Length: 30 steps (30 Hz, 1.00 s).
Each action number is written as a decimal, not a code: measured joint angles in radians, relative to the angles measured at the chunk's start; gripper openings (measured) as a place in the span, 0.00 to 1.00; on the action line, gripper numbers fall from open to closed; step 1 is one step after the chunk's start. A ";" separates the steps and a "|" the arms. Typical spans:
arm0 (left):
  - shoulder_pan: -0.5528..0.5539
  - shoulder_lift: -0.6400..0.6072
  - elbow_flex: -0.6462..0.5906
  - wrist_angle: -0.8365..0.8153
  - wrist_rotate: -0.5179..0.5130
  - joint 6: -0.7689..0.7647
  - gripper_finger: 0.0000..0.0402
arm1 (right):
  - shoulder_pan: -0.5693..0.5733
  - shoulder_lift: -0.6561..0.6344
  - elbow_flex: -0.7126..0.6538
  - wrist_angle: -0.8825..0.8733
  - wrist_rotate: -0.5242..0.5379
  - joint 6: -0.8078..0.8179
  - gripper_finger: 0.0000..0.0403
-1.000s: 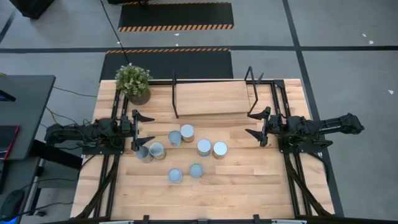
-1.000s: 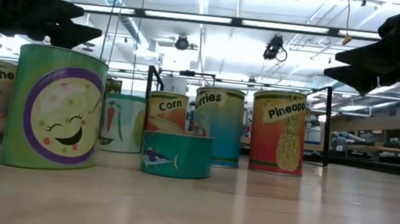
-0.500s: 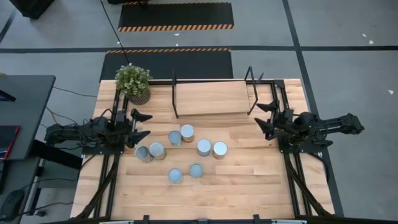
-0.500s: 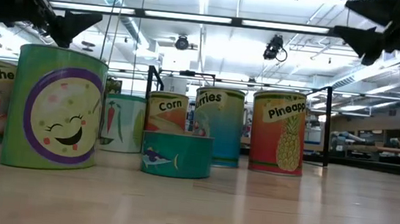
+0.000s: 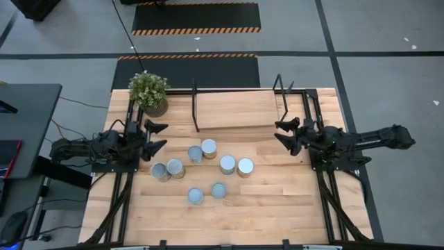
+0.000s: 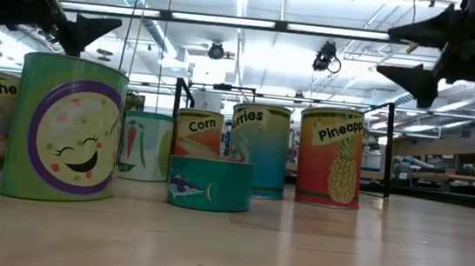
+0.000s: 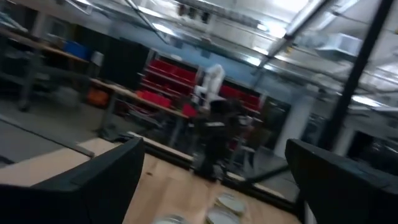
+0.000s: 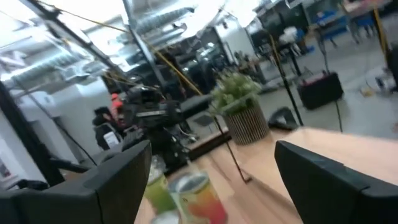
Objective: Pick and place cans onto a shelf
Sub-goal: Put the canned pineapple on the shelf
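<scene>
**Cans wait, ungrasped**

Cans (image 5: pixel 227 164) cluster on the surface between the left end effector (image 5: pixel 155 136) and right end effector (image 5: pixel 287 135), both spread and empty. Rigid, smooth, probably light; grip across the sides. The shelf (image 5: pixel 236 109) lies beyond.

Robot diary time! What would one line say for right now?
left gripper: open, empty, above table's left side | right gripper: open, empty, near shelf | cans: eight on table | shelf: bare
</scene>
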State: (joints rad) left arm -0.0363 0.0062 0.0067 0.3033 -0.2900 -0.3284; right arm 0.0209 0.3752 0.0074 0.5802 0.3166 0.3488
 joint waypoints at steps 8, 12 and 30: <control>0.000 0.000 0.000 -0.001 -0.233 -0.011 0.99 | -0.011 0.093 0.000 0.153 -0.068 -0.089 0.86; 0.000 0.000 0.000 -0.024 -0.273 -0.053 0.99 | -0.011 0.135 0.015 0.122 -0.137 -0.139 0.86; 0.000 0.000 0.000 -0.022 -0.379 -0.054 0.99 | 0.093 0.592 0.375 -0.597 -0.111 -0.234 0.87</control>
State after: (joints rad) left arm -0.0360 0.0067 0.0067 0.2817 -0.6693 -0.3820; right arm 0.1138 0.9671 0.3824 -0.0167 0.2058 0.1149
